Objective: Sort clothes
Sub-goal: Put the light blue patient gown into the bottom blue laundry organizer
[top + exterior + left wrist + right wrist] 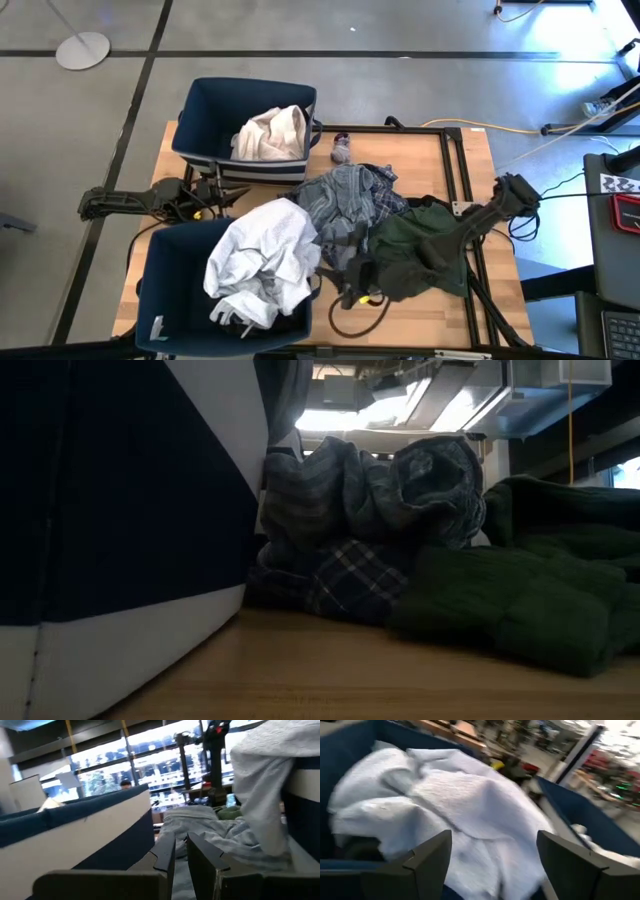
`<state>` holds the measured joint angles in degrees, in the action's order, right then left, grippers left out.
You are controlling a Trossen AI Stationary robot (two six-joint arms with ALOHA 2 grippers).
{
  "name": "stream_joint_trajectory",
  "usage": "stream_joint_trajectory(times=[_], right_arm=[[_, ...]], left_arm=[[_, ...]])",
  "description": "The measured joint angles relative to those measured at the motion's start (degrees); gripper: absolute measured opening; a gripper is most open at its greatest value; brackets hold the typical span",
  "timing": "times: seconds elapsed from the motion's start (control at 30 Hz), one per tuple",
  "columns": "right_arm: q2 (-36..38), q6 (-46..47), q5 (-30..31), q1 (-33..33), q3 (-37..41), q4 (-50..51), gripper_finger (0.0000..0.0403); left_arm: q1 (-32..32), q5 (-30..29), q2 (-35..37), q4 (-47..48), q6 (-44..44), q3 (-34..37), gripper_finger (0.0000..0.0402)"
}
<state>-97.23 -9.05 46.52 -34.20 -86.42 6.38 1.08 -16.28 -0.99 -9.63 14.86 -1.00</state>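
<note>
A white garment lies heaped in the near navy bin and hangs over its right rim. A cream garment sits in the far navy bin. On the table's middle lies a pile: a grey-blue striped garment, blue plaid cloth under it, and a dark green garment. A small sock lies by the far bin. My right gripper stands open beside the near bin, facing the white garment. My left gripper waits shut between the bins.
A black frame rail runs across the table's right part. A dark cable loop hangs from my right arm near the front edge. The near bin's wall fills the left of the low view. A round lamp base stands on the floor behind.
</note>
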Motion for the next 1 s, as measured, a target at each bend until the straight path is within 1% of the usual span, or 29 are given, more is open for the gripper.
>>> stream_joint_trajectory(times=[0.07, 0.13, 0.23, 0.37, 0.5, 0.57, 0.67, 0.8, 0.93, 1.0], right_arm=[[0.7, 0.8, 3.9, -1.0, -0.1, 4.1, 0.0291], [0.7, 4.0, 6.6, -1.9, -0.1, 8.5, 0.0291], [0.6, 12.0, 8.8, -1.9, -0.1, 17.1, 0.0291], [0.6, 25.0, 14.5, -1.6, 0.0, 30.6, 0.0291], [0.6, 37.9, 20.6, -1.8, 3.0, 40.2, 0.0291], [0.7, 43.0, 23.2, -1.8, 5.3, 43.3, 0.0291], [0.8, 49.1, 25.0, -1.1, 9.7, 44.5, 0.0291], [0.8, 54.1, 25.5, 1.4, 15.1, 43.8, 0.0291], [0.7, 57.4, 24.6, 4.1, 20.0, 41.4, 0.0291], [0.7, 57.9, 24.4, 4.8, 22.6, 39.2, 0.0291]], left_arm=[[0.0, -2.4, 0.0, 0.0, 0.0, -0.7, 0.0040], [0.0, -4.6, 0.0, -0.2, 0.1, -1.6, 0.0040], [0.0, -7.0, 0.0, -0.3, 0.1, -3.3, 0.0040], [0.0, -8.0, 0.0, -1.3, 0.1, -6.2, 0.0040], [0.0, -8.1, -0.3, -3.5, -0.1, -10.0, 0.0040], [0.0, -8.2, -2.0, -3.3, 0.0, -13.0, 0.0040], [0.0, -8.4, -7.3, -3.0, 1.1, -17.8, 0.0040], [0.0, -9.6, -17.8, -2.1, 1.0, -26.2, 0.0040], [0.0, -9.6, -30.3, 6.3, 1.2, -38.0, 0.0040], [0.4, -9.6, -36.9, 13.5, 0.0, -45.1, 0.0040]])
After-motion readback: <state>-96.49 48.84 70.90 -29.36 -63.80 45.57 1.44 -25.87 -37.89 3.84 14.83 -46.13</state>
